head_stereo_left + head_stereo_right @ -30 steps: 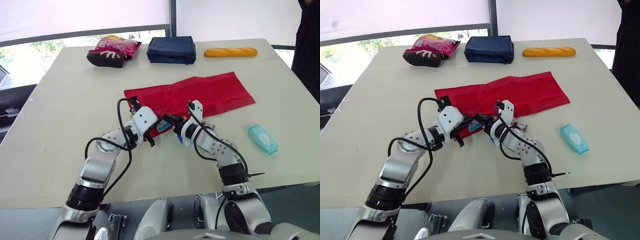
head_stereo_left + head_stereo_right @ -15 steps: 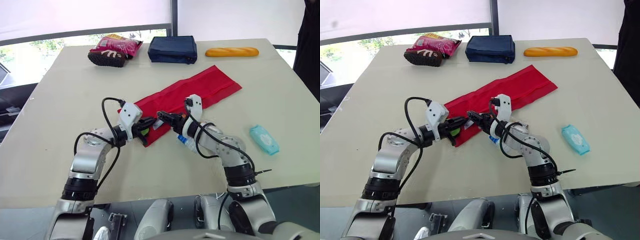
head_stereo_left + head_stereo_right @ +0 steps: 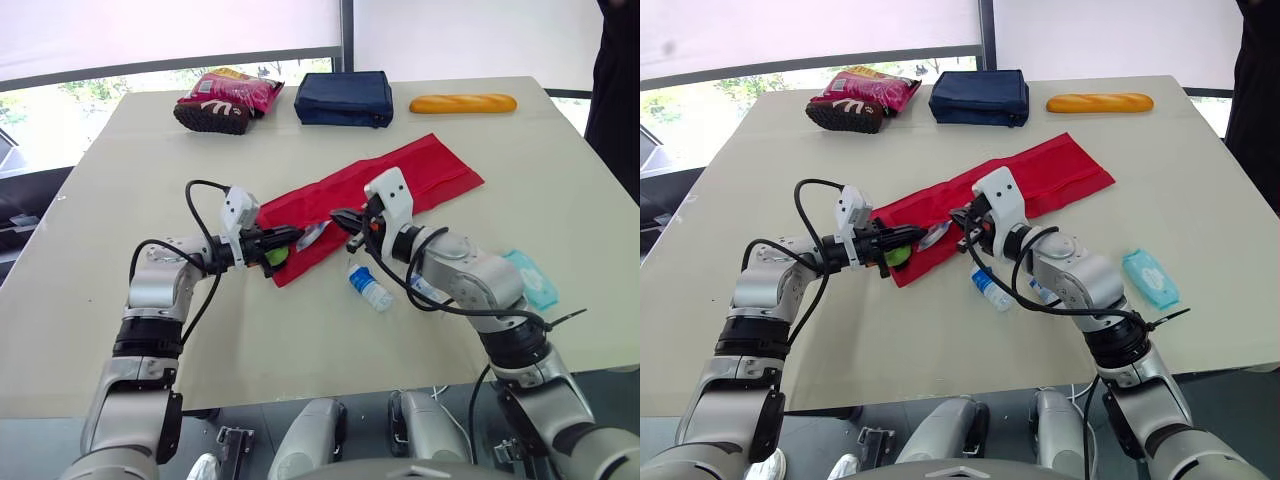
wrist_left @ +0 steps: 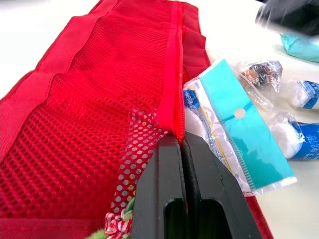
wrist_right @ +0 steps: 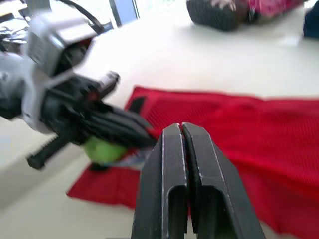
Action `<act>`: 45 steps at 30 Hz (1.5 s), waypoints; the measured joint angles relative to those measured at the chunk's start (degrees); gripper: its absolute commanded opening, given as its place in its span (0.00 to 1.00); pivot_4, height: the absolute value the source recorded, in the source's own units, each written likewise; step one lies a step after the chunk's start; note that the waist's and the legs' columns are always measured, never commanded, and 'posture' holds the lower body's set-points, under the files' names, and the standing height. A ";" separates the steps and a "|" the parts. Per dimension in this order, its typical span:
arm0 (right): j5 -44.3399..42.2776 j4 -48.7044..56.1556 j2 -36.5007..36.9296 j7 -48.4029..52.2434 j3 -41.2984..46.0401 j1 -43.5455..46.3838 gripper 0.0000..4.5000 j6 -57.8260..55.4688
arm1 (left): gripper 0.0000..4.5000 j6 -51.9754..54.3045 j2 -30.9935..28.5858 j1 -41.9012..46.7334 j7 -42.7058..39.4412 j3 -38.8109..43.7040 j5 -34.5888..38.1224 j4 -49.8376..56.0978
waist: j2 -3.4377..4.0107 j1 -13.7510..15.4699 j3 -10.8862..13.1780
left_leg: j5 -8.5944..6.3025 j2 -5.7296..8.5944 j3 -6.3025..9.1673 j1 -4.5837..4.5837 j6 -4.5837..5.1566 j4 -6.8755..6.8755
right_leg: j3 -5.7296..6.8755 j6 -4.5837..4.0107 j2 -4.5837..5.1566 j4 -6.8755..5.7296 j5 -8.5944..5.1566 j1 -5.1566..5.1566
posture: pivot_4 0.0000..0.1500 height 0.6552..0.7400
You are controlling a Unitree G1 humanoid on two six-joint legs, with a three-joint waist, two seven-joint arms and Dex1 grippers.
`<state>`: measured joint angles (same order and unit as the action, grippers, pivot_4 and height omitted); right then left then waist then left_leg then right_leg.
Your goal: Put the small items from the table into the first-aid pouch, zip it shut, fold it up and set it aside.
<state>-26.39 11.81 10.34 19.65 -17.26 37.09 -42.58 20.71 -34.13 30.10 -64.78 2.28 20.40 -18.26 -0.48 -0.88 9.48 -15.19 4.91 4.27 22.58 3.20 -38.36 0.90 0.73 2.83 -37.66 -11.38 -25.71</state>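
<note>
The red mesh first-aid pouch (image 3: pixel 420 180) lies unfolded across the middle of the table. My left gripper (image 3: pixel 290 238) is shut on its zip edge (image 4: pixel 174 99) at the near-left end. A teal-and-clear packet (image 4: pixel 234 134) lies half inside that opening, and a green item (image 3: pixel 276 257) sits under the gripper. My right gripper (image 3: pixel 340 217) hovers just right of the opening, shut with nothing between its fingers (image 5: pixel 169 164). A small blue-and-white bottle (image 3: pixel 370 288) lies on the table in front of the pouch. A teal wipes pack (image 3: pixel 1150 278) lies at the right, past my right forearm.
Along the far edge lie a pink snack bag (image 3: pixel 230 92) on a dark object (image 3: pixel 210 118), a navy bag (image 3: pixel 343 98) and a bread roll (image 3: pixel 463 103). A person in dark clothes (image 3: pixel 615 80) stands at the far right. More wrapped small items (image 4: pixel 261 74) lie beside the pouch.
My right gripper has let go of the packet at the pouch's mouth, shut, and drawn back upward. My left gripper has pulled the pouch's end to the left.
</note>
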 measured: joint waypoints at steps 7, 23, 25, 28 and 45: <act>8.35 -2.07 -1.47 1.06 -8.12 0.76 0.00 0.43 | 0.00 -1.39 0.99 1.00 -1.35 -0.86 -0.09 -0.49 | -0.01 -0.01 -0.01 | 0.00 0.01 0.01 0.01 0.00 -0.01 | 0.00 0.00 0.01 -0.01 0.00 0.00 | 1.00 0.99; 18.89 -8.24 -3.43 1.17 -11.32 -2.09 0.00 0.97 | 0.00 -2.04 1.59 -0.27 -2.13 -2.47 -0.57 1.51 | -0.02 -0.05 -0.01 | 0.01 0.02 0.01 0.02 -0.01 -0.01 | 0.00 -0.01 0.01 -0.02 0.00 -0.02 | 1.00 0.99; 19.84 -9.78 -4.64 1.15 -11.02 -1.96 0.00 1.85 | 0.00 -1.92 1.62 -0.84 -2.48 -2.90 -0.57 2.54 | -0.02 -0.05 -0.01 | 0.00 0.02 0.01 0.02 -0.01 -0.01 | 0.00 -0.01 0.01 -0.02 0.00 -0.02 | 1.00 0.99; 21.18 -11.05 -4.79 1.16 -11.05 -1.96 0.00 2.12 | 0.00 -1.35 1.74 -1.01 -2.51 -2.97 -0.54 3.31 | -0.02 0.02 0.00 | 0.00 0.02 0.01 0.02 -0.01 -0.01 | 0.00 -0.01 0.02 -0.01 0.00 -0.02 | 1.00 0.99; 27.88 -22.50 -11.09 -0.74 -10.06 2.76 0.00 6.83 | 0.00 1.48 2.29 -3.20 -3.12 -2.95 0.94 8.42 | -0.01 -0.21 0.00 | 0.01 0.02 0.02 0.00 -0.03 0.00 | 0.00 -0.01 0.00 -0.03 0.00 -0.02 | 1.00 0.99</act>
<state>1.49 -10.69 -0.76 18.92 -27.32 39.85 -35.75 22.19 -31.84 26.90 -67.89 -0.67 21.34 -9.84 -0.50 -1.09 9.47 -15.18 4.93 4.29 22.59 3.17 -38.36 0.90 0.71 2.83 -37.69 -11.37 -25.74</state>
